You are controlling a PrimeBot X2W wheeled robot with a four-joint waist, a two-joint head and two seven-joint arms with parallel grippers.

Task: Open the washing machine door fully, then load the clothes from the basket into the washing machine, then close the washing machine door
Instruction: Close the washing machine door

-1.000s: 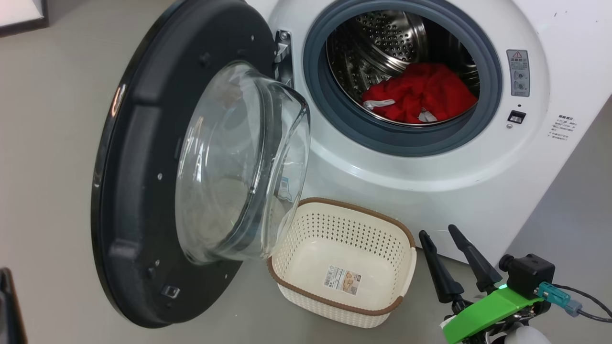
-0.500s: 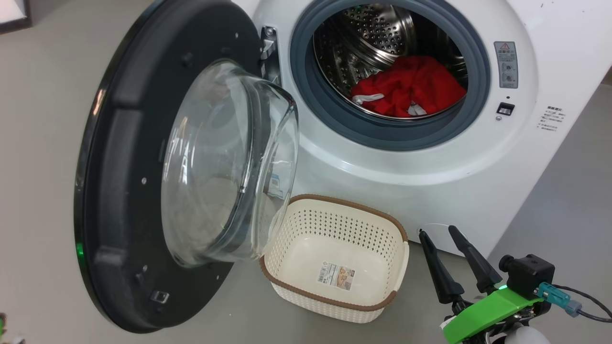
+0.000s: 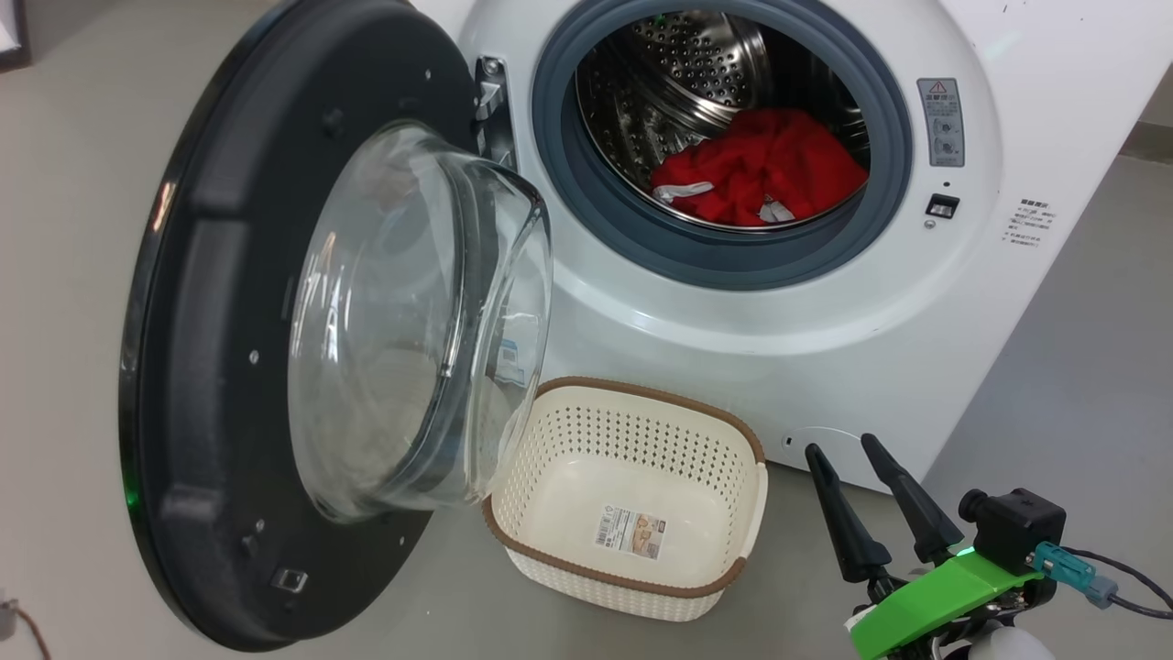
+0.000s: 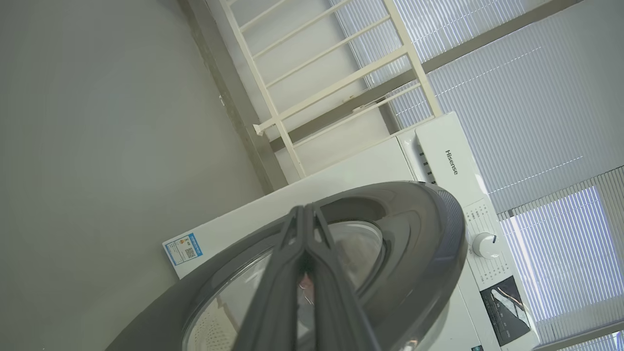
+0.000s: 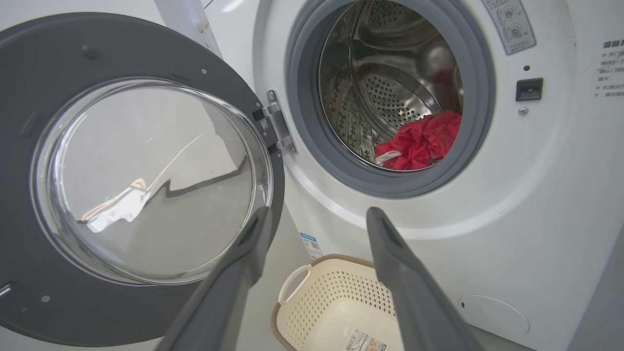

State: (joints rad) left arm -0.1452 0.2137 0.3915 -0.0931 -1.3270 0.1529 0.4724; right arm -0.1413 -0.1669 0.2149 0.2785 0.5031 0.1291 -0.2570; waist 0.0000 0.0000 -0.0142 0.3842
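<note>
1. The washing machine door (image 5: pixel 141 180) stands swung open at the left on its hinge (image 5: pixel 275 124).
2. The red clothes (image 5: pixel 419 144) lie low inside the steel drum (image 5: pixel 390 73).
3. The basket (image 5: pixel 336 302) sits below the opening, its bottom label (image 5: pixel 365 341) showing.
4. The right gripper (image 5: pixel 319 214) has its fingers spread wide apart.

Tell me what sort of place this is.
Likely a laundry corner, maybe a test room: a white front-loading washing machine with red clothes in its drum, an empty basket on the grey floor, window blinds behind.
</note>
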